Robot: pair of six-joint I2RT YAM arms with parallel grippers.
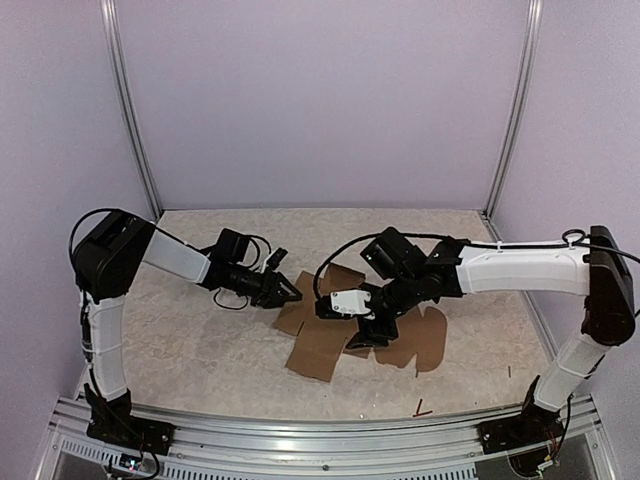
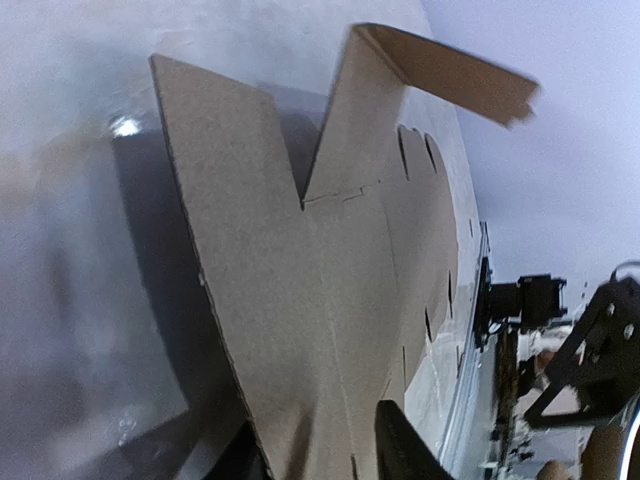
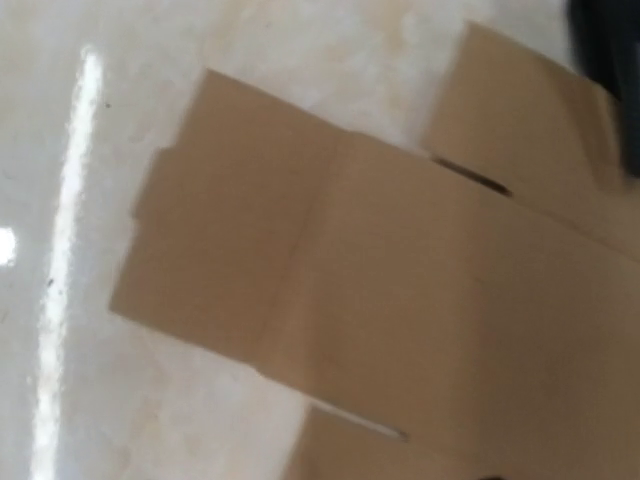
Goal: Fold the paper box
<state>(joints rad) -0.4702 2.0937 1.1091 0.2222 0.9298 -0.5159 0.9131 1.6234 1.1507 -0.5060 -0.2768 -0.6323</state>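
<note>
The paper box (image 1: 322, 352) is a brown die-cut cardboard sheet lying mostly flat in the middle of the table. In the left wrist view the paper box (image 2: 330, 300) takes up the middle of the frame, with one flap (image 2: 450, 70) bent up at its far end. My left gripper (image 1: 288, 291) sits at the sheet's upper left edge. Its fingers (image 2: 402, 445) stand slightly apart, one over and one under the cardboard. My right gripper (image 1: 370, 330) hovers low over the sheet's middle, holding nothing. The right wrist view looks straight down on the paper box (image 3: 400, 290), and a dark finger shows at the upper right edge.
Two small dark scraps (image 1: 423, 410) (image 1: 508, 371) lie on the table near the front right. A metal rail (image 1: 320, 432) runs along the near edge. Purple walls and two slanted posts (image 1: 135, 120) close the back.
</note>
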